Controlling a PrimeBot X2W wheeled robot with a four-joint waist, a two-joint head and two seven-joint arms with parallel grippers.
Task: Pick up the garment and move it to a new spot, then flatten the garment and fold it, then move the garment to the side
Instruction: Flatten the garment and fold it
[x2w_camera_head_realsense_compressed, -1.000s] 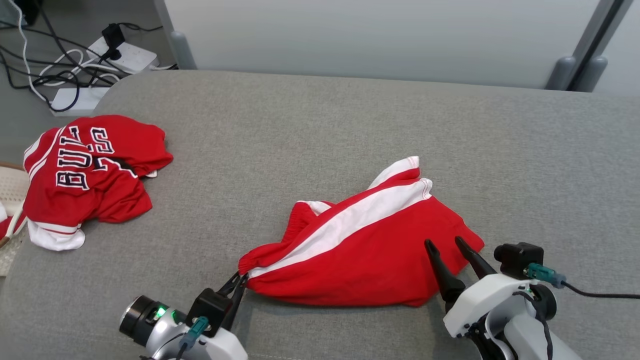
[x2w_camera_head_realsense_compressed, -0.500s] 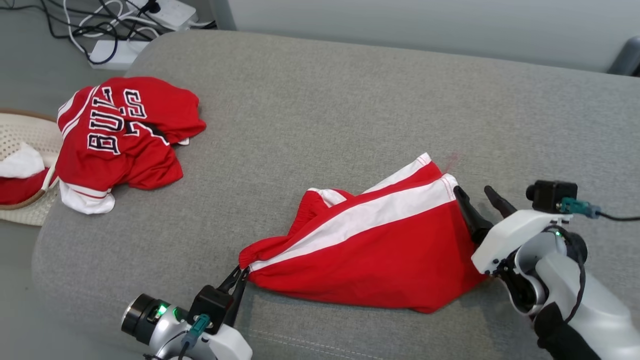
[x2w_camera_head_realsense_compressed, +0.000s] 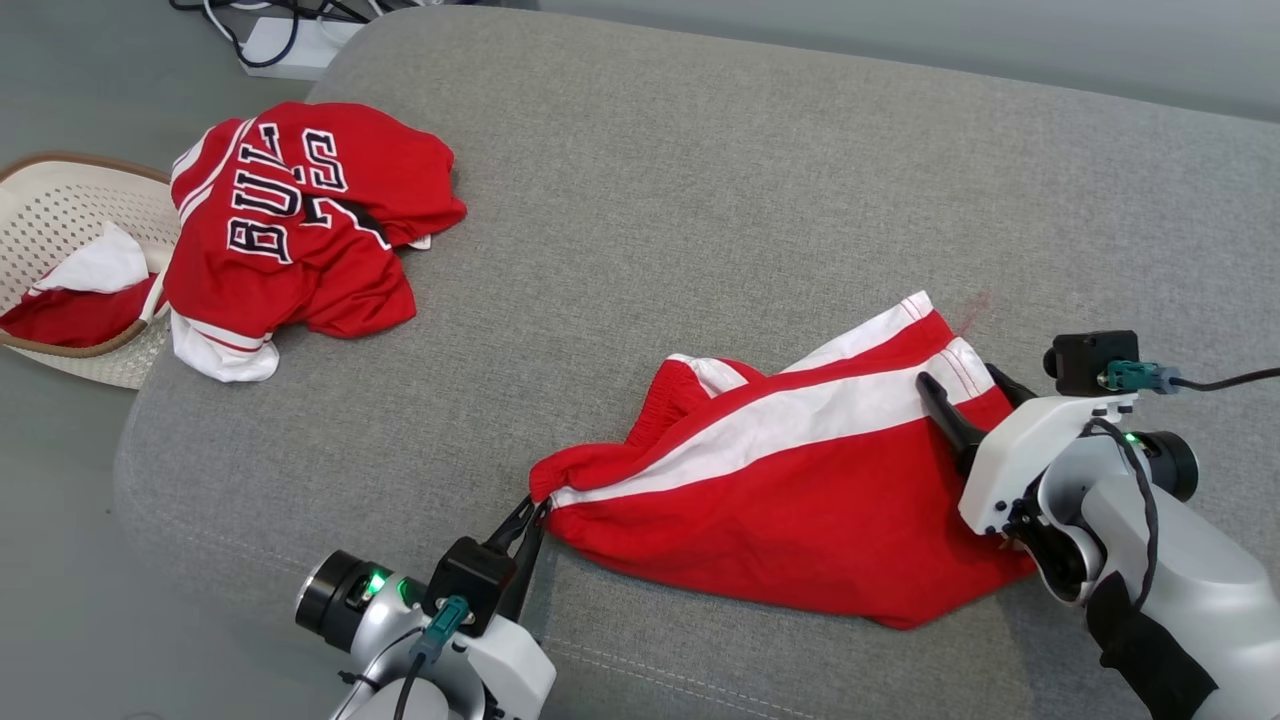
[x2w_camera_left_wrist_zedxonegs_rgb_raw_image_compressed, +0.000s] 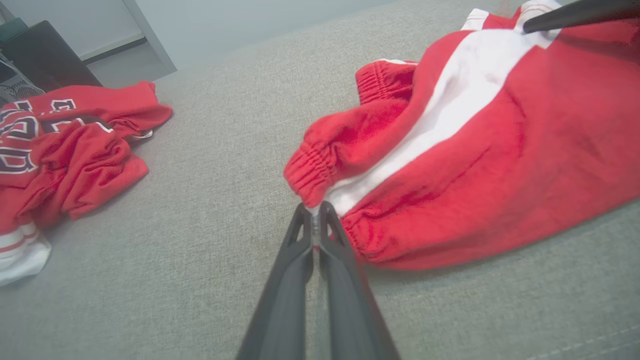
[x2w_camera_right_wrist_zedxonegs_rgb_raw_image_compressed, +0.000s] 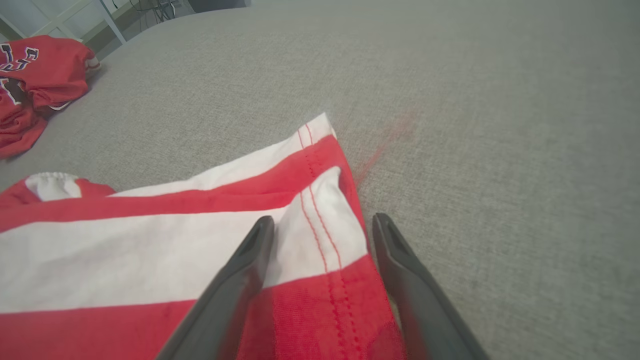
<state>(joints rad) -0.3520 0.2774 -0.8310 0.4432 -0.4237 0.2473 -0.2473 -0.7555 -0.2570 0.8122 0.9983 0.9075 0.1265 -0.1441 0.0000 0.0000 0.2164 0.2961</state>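
The garment (x2w_camera_head_realsense_compressed: 800, 500) is a pair of red shorts with a wide white side stripe, lying crumpled on the grey cushion (x2w_camera_head_realsense_compressed: 650, 200). My left gripper (x2w_camera_head_realsense_compressed: 535, 505) is shut on the elastic waistband corner at the garment's left end; the left wrist view shows the left gripper (x2w_camera_left_wrist_zedxonegs_rgb_raw_image_compressed: 314, 207) pinching the garment (x2w_camera_left_wrist_zedxonegs_rgb_raw_image_compressed: 475, 150) where the stripe meets the waistband. My right gripper (x2w_camera_head_realsense_compressed: 958, 378) is open at the right end, one finger on each side of the hem. In the right wrist view the right gripper (x2w_camera_right_wrist_zedxonegs_rgb_raw_image_compressed: 322, 222) straddles the striped hem corner of the garment (x2w_camera_right_wrist_zedxonegs_rgb_raw_image_compressed: 150, 250).
A red jersey (x2w_camera_head_realsense_compressed: 300, 220) with black lettering lies bunched at the cushion's far left. A white perforated basket (x2w_camera_head_realsense_compressed: 60, 210) holding more clothes sits off the left edge. A power strip and cables (x2w_camera_head_realsense_compressed: 290, 35) lie on the floor behind. The cushion's front seam runs beside my left arm.
The head camera has shifted, so the whole scene sits further right and higher. My right gripper has moved from over the red fabric to the striped hem corner. The left grip is unchanged.
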